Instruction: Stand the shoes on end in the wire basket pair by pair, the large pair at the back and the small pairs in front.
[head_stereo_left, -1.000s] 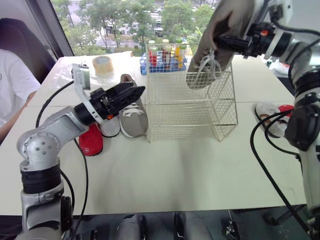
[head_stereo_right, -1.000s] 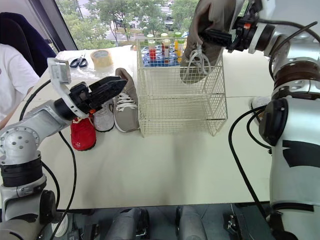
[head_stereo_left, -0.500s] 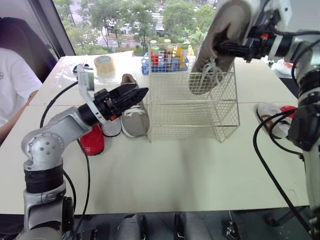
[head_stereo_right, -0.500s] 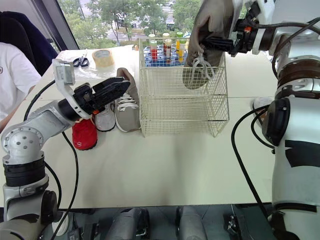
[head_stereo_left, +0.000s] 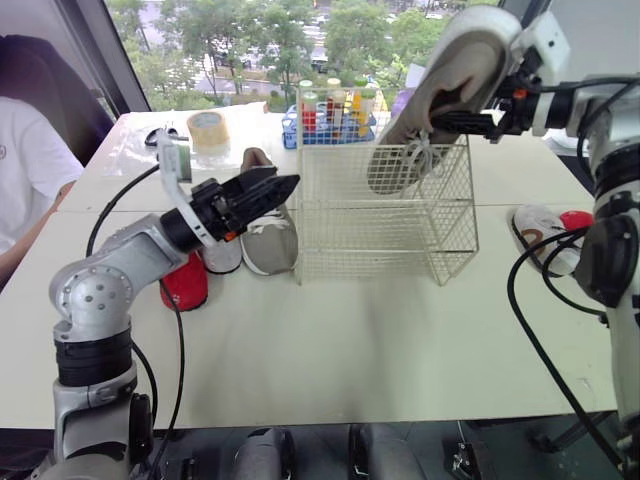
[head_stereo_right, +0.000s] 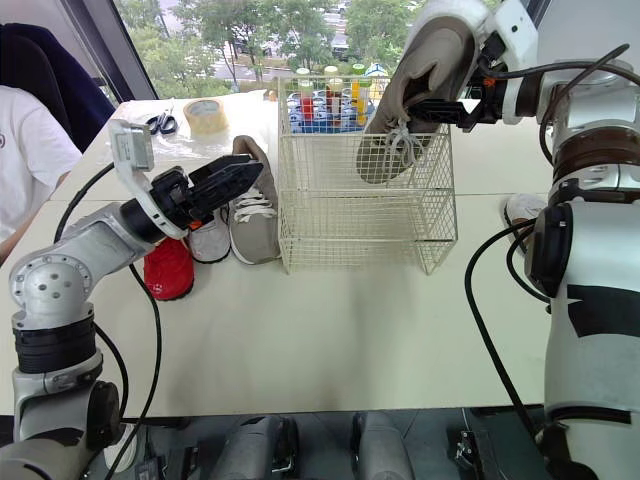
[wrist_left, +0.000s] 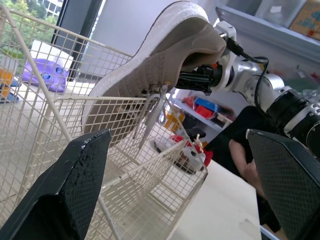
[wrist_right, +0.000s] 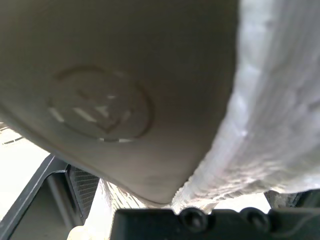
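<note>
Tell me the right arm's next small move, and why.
Probably lower the shoe straight down into the back of the wire basket. The right tool grips the grey shoe tilted, toe down, with the toe just below the basket's top rim, not yet standing inside.

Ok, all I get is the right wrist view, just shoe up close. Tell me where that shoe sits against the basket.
Observer: The grey shoe in the right gripper is tilted toe-down, toe just inside the wire basket, heel well above the rim.
Operator: Give me the basket's contents.
Observer: Nothing else in it.
Operator: Now the other arm.
Observer: The left gripper is open, hovering beside the basket over the matching grey shoe on the table.
</note>
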